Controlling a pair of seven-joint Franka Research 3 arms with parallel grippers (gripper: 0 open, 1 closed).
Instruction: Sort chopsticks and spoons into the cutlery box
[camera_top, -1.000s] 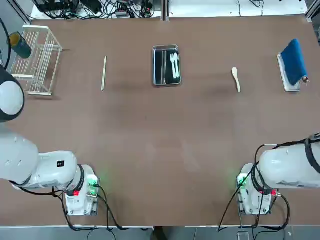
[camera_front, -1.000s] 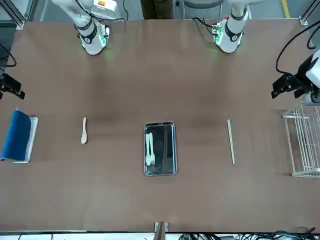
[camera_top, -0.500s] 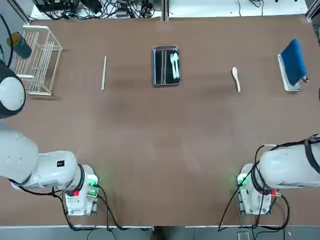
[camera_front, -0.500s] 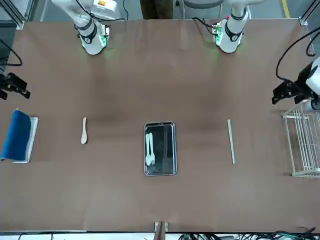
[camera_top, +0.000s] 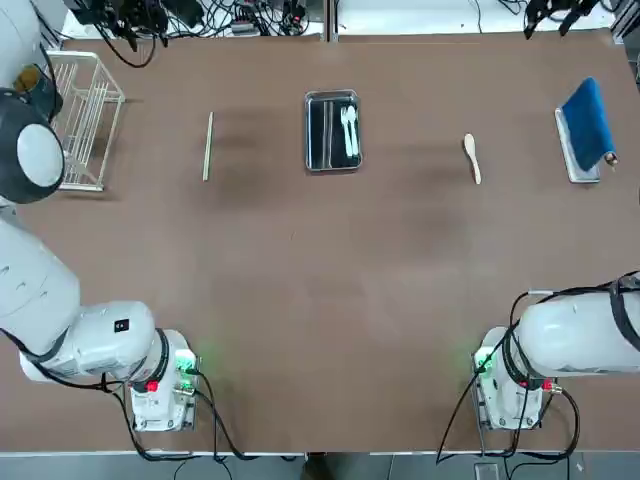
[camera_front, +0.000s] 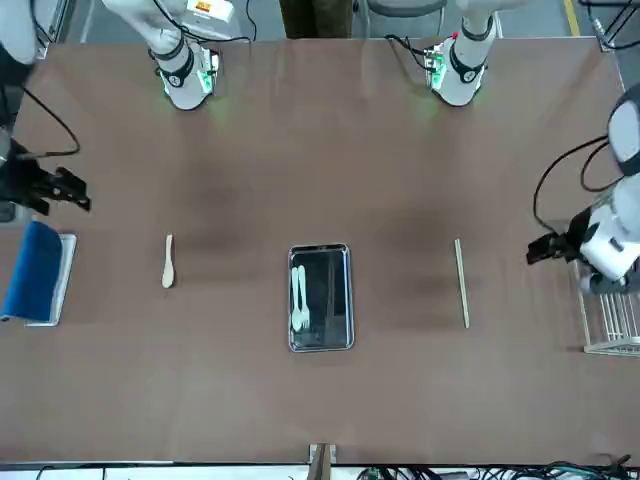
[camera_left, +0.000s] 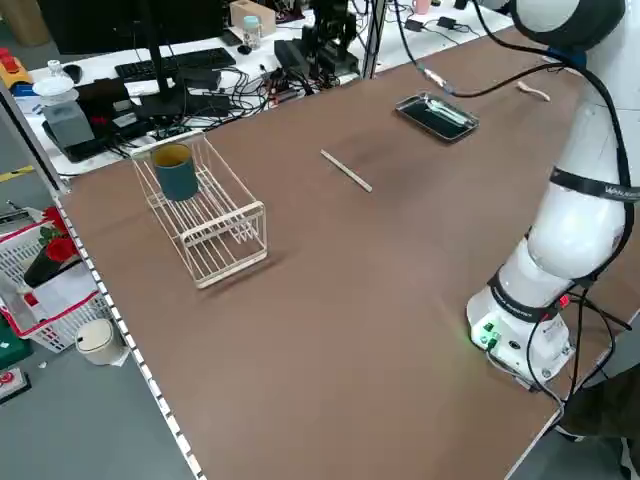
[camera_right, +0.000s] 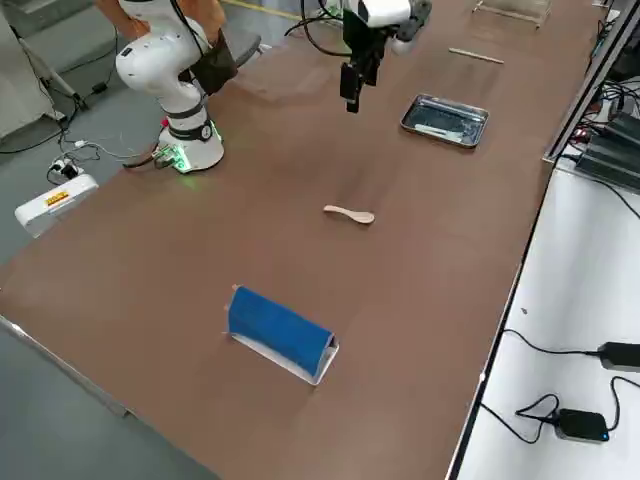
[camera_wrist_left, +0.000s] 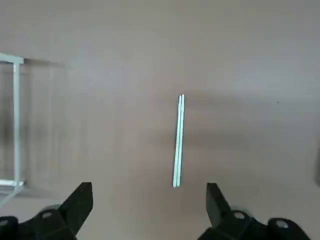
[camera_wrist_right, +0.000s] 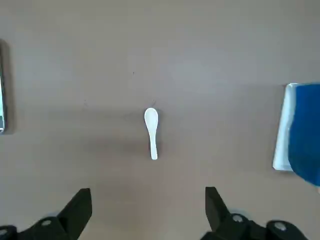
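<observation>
- Holding the left pincer high above the brown surface, wide open, with nothing in its grasp.
- Holding the right pincer likewise raised, spread wide and carrying nothing.
- Below the left pincer, well apart from it, showing two thin, straight, pale wooden chopsticks laid side by side; probably placed together so that one grasp can take both.
- Below the right pincer, untouched, showing a small cream-white spoon with an oval bowl; likely left within that arm's easy reach.
- Between the two pincers' sides, showing the shallow, shiny metal cutlery tray with rounded corners; presumably set centrally to serve both arms.
- Inside that tray, showing a white spoon and a white fork lying lengthwise; leaving bare room in the other part, probably meant for chopsticks.
- Outward of the left pincer, showing a white wire rack with a teal cup; calling for care if lowering that arm close by.
- Outward of the right pincer, showing a white holder with a blue top; apart from the spoon, so hardly blocking a straight descent.
</observation>
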